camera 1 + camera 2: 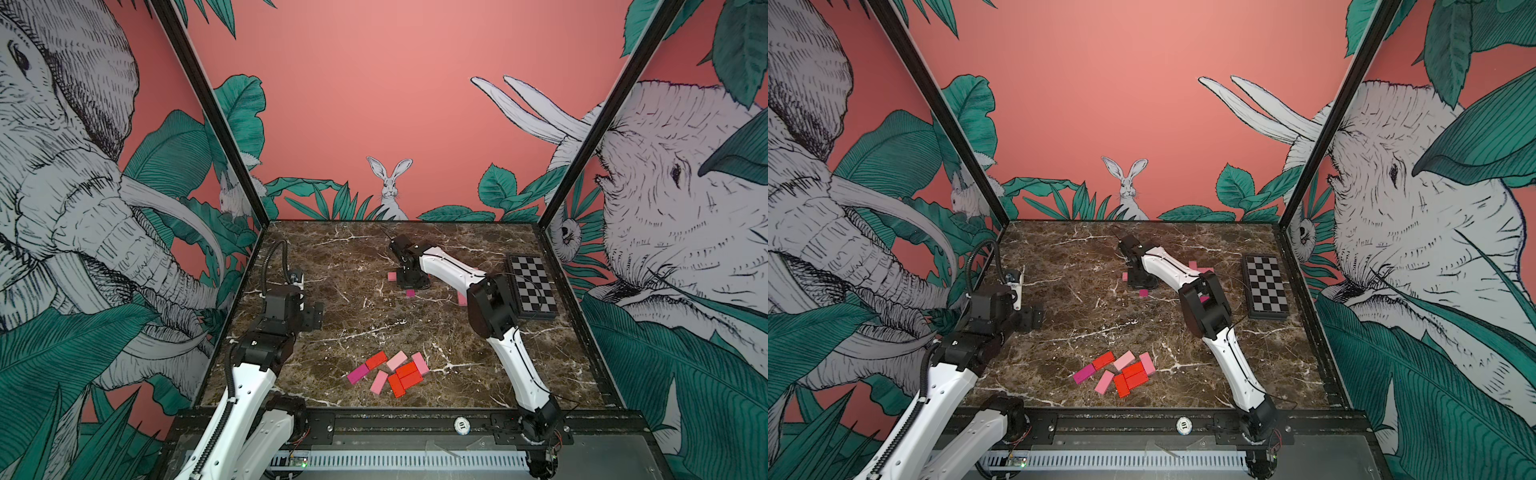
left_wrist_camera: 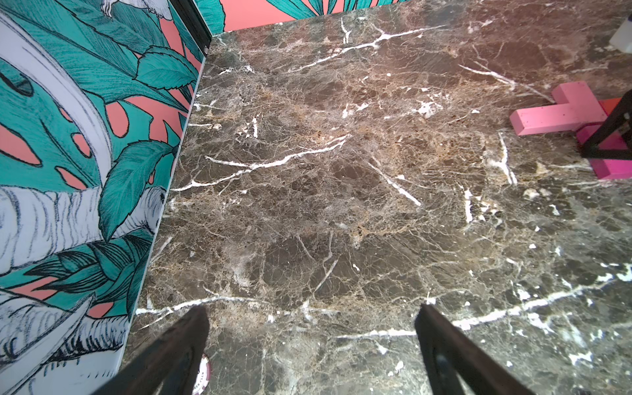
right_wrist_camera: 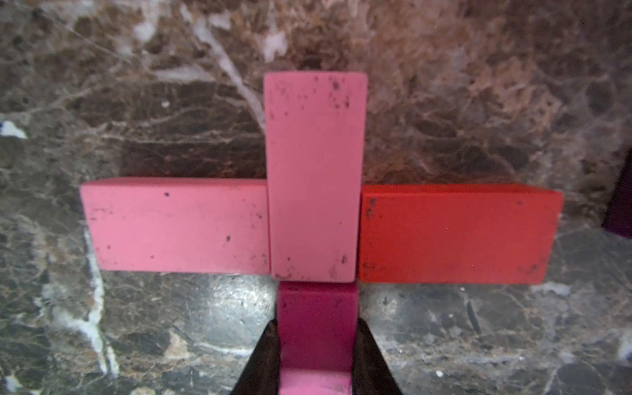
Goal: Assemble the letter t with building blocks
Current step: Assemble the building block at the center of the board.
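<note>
Blocks (image 1: 390, 372) not yet used lie clustered near the front of the worktop (image 1: 457, 249) in both top views. The letter sits farther back, where the right jaws point down at a magenta block (image 1: 410, 293). The left jaws hang off to the side, well apart from it.

Left wrist view: those jaws stand wide apart over bare marble, holding nothing.

Right wrist view: the right jaws are clamped on the magenta block (image 3: 316, 321). Its end is against or just short of the pale pink upright block (image 3: 314, 174), which sits between a pink block (image 3: 174, 225) and a red block (image 3: 455, 234). Done well, I judge, the stem lines up with the upright, butts flush, lies flat, and is let go without nudging the crossbar.
</note>
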You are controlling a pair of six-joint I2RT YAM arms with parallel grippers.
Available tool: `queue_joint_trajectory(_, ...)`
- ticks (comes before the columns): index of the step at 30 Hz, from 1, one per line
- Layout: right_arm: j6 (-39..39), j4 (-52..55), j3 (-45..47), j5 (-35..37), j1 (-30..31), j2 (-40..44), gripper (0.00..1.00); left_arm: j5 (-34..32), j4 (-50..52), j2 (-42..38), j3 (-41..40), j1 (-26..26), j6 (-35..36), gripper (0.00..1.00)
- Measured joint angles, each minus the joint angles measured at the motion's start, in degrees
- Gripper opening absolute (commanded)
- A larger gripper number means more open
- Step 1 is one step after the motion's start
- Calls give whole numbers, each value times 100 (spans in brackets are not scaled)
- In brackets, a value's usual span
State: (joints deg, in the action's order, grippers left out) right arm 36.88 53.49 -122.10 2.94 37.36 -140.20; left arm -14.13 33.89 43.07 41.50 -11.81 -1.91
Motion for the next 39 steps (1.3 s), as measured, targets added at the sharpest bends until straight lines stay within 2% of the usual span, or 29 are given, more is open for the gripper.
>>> queue_joint_trajectory(15,-11,15,-17,-46,-13,-11,20,0,0,-2,0,0,0,97)
queue_joint_trajectory(31,-55,28,-42,-66,-20,-24,30,0,0,-2,0,0,0,97)
queue_joint_trajectory(39,-114,13,-44,-70,-24,-33,31,0,0,-2,0,0,0,97)
